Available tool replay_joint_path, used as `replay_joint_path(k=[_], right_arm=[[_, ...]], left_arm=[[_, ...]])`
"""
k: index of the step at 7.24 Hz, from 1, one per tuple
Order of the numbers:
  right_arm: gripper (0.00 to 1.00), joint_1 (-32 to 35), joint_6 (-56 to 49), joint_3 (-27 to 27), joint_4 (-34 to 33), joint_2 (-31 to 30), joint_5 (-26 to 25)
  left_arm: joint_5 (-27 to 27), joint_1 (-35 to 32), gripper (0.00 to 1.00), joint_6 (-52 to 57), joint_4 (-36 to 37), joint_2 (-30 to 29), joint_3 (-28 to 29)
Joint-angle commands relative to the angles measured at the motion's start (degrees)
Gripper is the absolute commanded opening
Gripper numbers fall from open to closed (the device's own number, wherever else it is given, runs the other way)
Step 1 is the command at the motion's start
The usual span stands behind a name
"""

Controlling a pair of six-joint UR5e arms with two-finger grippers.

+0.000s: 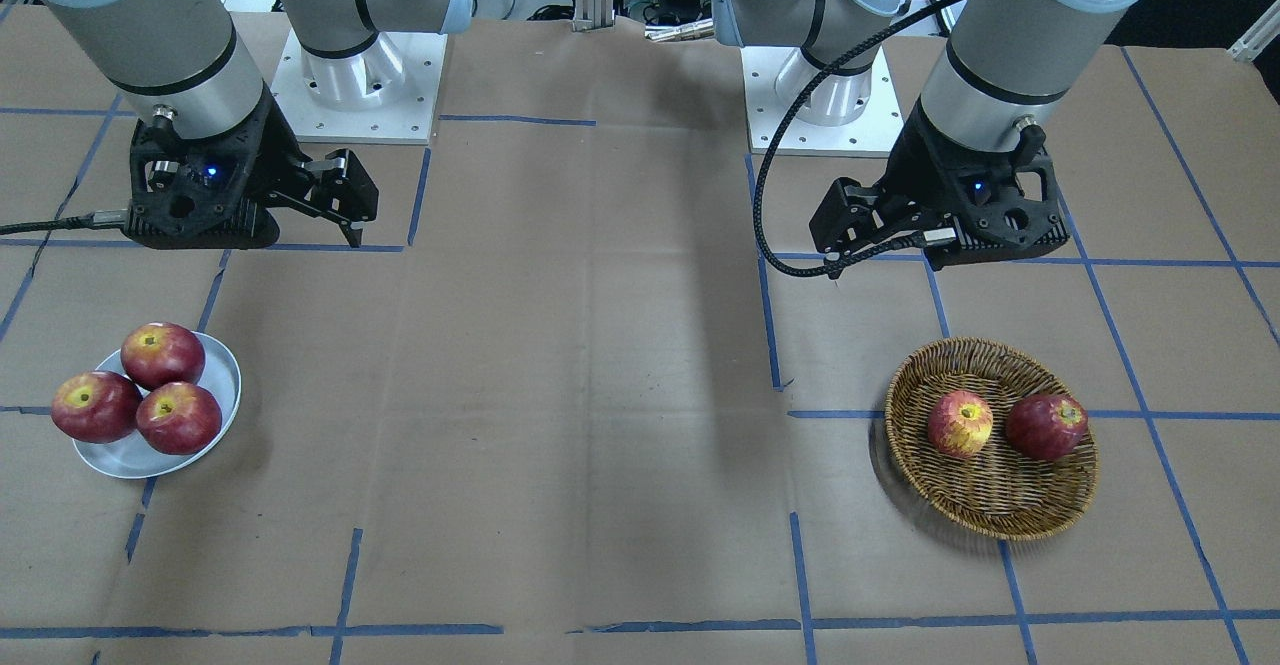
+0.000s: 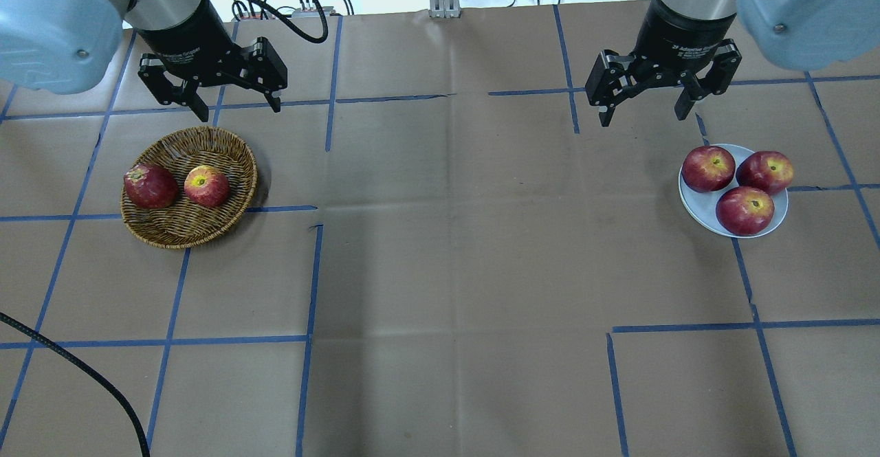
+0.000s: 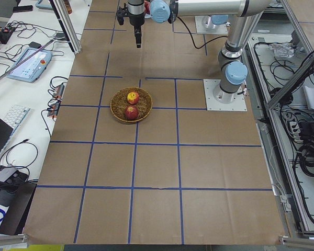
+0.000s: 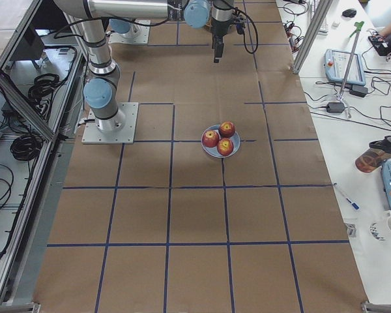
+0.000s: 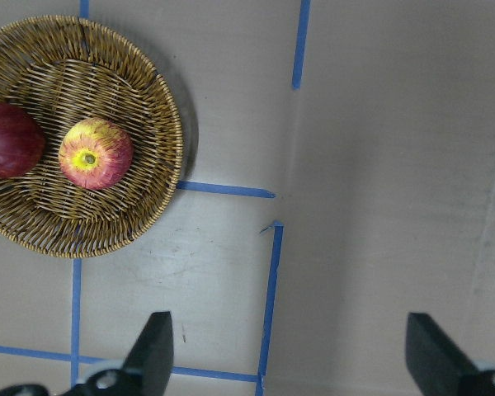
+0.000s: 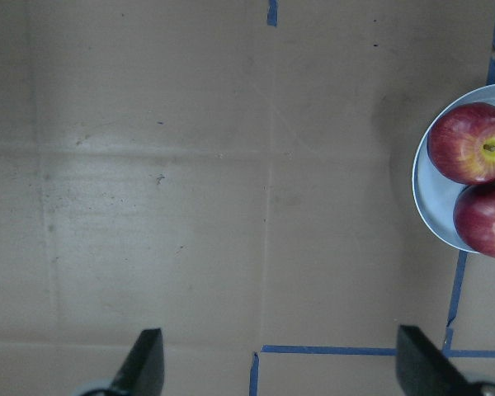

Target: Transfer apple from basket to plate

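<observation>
Pre-grasp: left hand (image 2: 239,110), fingers apart, is hovering near basket (image 2: 206,229), next descending onto pale apple (image 2: 206,186); right hand (image 2: 642,117) likewise spread.

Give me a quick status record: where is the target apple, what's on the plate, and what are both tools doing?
target apple: pale, yellow-streaked apple, lying in the basket
basket also holds: one dark red apple, beside it
plate: three red apples, little bare room
left tool: open, empty, raised, not over the basket
right tool: open, empty, raised, near the plate
transfer: not yet begun
</observation>
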Motion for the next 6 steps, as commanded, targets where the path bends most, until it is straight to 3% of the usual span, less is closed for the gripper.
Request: replay_joint_path(k=[1, 4, 5, 6], right_arm=[[1.00, 0.00, -0.09, 0.00, 0.00, 0.03, 0.00], [1.00, 0.00, -0.09, 0.00, 0.00, 0.03, 0.00], [1.00, 0.00, -0.09, 0.00, 0.00, 0.03, 0.00], [1.00, 0.00, -0.09, 0.00, 0.00, -0.05, 0.00]], left_arm=[[-0.04, 0.15, 0.99, 2.08, 0.21, -0.22, -0.69], [-0.04, 0.33, 0.98, 1.76, 1.08, 2.85, -2.09], [-0.04, 0.33, 0.91, -1.03, 1.27, 3.20, -2.18], [-0.48, 0.59, 0.99, -2.45, 1.35, 1.99, -2.19]])
